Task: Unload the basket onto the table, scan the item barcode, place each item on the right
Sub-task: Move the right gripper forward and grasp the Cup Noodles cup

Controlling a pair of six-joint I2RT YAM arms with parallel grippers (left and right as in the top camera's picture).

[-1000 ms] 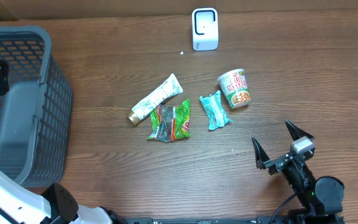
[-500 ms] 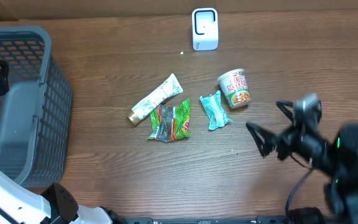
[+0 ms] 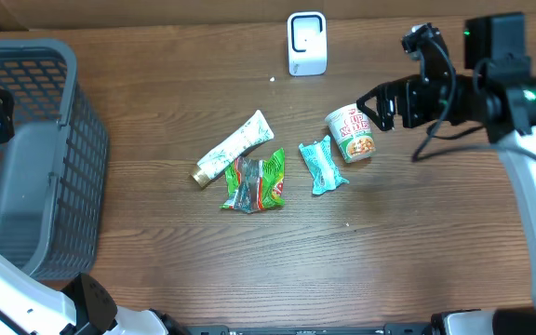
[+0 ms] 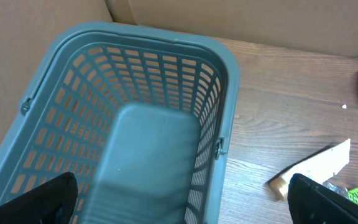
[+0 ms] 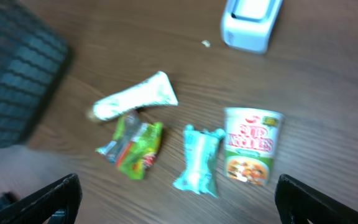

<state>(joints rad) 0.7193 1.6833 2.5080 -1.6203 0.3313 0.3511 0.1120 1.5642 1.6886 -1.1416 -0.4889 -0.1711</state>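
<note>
When ranked by bulk, headed by wooden table (image 3: 249, 270), bearing all else.

Next, grey mesh basket (image 3: 87, 167), at far left.

Then right gripper (image 3: 384, 73), jaws spread wide and gripping nothing. Moving high above table, not yet down at cup noodle; no contact evident.

Left gripper (image 4: 182, 202), jaws likewise wide apart and empty, hanging over basket.

White scanner (image 3: 306, 43), upright at far edge, well apart from the goods.

Goods, mid-table, in a loose cluster:

- Cup noodle (image 3: 352, 133), rightmost, seemingly on its side with label up.
  - Judged the item to scan, being nearest the right gripper.
  - Probably light, stiff-walled yet crushable, smooth and tapered, liable to roll.
  - Best taken across the body near mid-height with a moderate squeeze, leaving the printed code uncovered. Barcode itself not discernible.
- Toothpaste tube (image 3: 234, 147), lying slantwise at left of cluster.
- Green snack packet (image 3: 256, 181), crinkled, just beside tube on its near side.
- Teal packet (image 3: 322, 165), smallest, just beside cup noodle, between it and green snack packet.
</note>
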